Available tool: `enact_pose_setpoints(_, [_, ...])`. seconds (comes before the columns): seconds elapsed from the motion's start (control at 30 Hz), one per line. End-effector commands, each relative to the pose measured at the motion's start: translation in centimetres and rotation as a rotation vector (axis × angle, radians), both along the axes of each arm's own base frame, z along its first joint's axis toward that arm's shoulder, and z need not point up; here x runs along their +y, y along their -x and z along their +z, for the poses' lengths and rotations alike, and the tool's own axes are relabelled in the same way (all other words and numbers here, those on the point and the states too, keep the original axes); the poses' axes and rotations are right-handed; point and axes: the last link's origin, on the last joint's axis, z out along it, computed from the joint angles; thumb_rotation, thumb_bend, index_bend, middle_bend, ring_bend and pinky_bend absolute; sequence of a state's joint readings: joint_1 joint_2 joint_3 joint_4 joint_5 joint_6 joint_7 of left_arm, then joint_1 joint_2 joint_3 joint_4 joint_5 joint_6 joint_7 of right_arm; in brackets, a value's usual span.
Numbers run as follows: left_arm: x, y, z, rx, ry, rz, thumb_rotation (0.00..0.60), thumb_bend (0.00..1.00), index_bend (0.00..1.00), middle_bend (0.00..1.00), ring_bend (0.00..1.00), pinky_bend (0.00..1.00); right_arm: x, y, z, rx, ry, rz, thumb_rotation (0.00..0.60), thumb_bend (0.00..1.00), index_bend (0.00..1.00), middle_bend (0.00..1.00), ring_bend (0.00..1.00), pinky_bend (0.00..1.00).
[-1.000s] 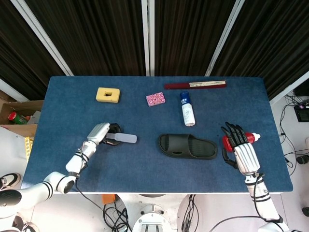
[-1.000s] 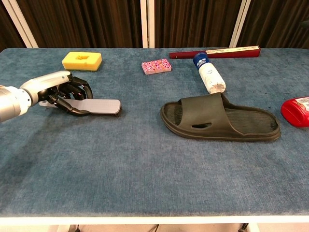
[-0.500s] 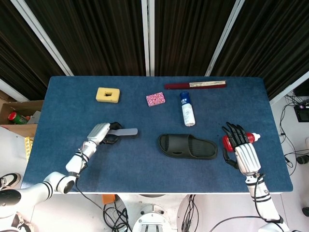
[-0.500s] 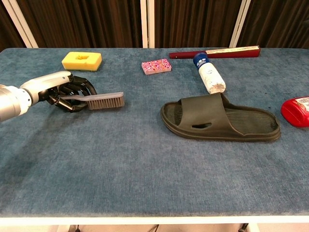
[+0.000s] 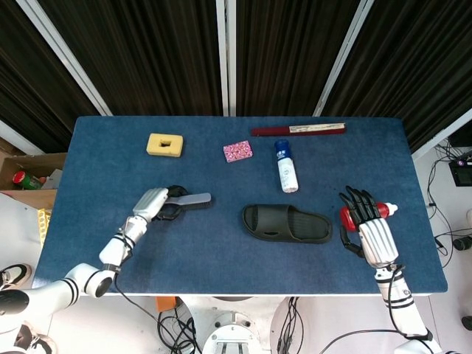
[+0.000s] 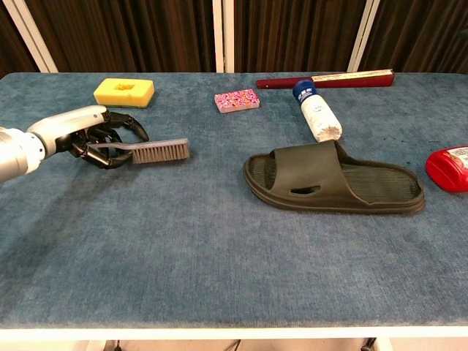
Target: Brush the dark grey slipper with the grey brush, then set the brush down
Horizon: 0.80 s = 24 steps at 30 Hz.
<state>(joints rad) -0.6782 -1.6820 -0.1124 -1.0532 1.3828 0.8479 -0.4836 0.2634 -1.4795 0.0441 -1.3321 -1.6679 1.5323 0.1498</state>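
Observation:
My left hand (image 5: 156,203) (image 6: 93,136) grips the handle of the grey brush (image 5: 190,200) (image 6: 155,151) at the table's left. The brush head points right with its bristles facing the table's front edge, a little above the cloth. The dark grey slipper (image 5: 287,223) (image 6: 333,179) lies flat right of centre, well apart from the brush. My right hand (image 5: 366,225) rests near the table's right edge, fingers spread, beside a red bottle (image 5: 363,214) (image 6: 449,167). The chest view does not show that hand.
A yellow sponge (image 5: 165,144) (image 6: 123,92) lies at the back left. A pink patterned block (image 5: 237,151) (image 6: 237,100) and a white bottle with a blue cap (image 5: 285,167) (image 6: 316,112) lie behind the slipper. A red folded fan (image 5: 299,130) (image 6: 326,79) runs along the far edge.
My left hand has tipped the brush from bristles down onto its side and lifted it slightly off the cloth. The slipper and my right hand have stayed put.

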Motion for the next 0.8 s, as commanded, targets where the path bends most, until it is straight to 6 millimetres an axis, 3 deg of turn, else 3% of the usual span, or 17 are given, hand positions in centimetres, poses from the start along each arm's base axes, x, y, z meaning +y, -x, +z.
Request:
enact_pose_setpoints(0.03, [-0.28,0.05,0.08,0.006,0.000,-0.012,0.600,0.43,0.26,0.14,0.12,0.32,0.00,0.00,-0.02,0.001,-0.001,0.000,0.600,0.54,0.00,0.00,0.00,0.00])
enact_pose_setpoints(0.67, [-0.49,-0.12,0.30,-0.011,-0.005,-0.036,0.600,0.42,0.24,0.13,0.10,0.30,-0.11,-0.10,0.02,0.011,0.001,-0.007,0.600,0.57,0.00,0.00,0.00,0.00])
enact_pose_setpoints(0.8, [-0.53,-0.16,0.57,-0.019,-0.019,-0.042,0.600,0.41,0.24,0.08,0.07,0.27,-0.10,-0.09,0.15,0.010,0.007,-0.007,0.600,0.57,0.00,0.00,0.00,0.00])
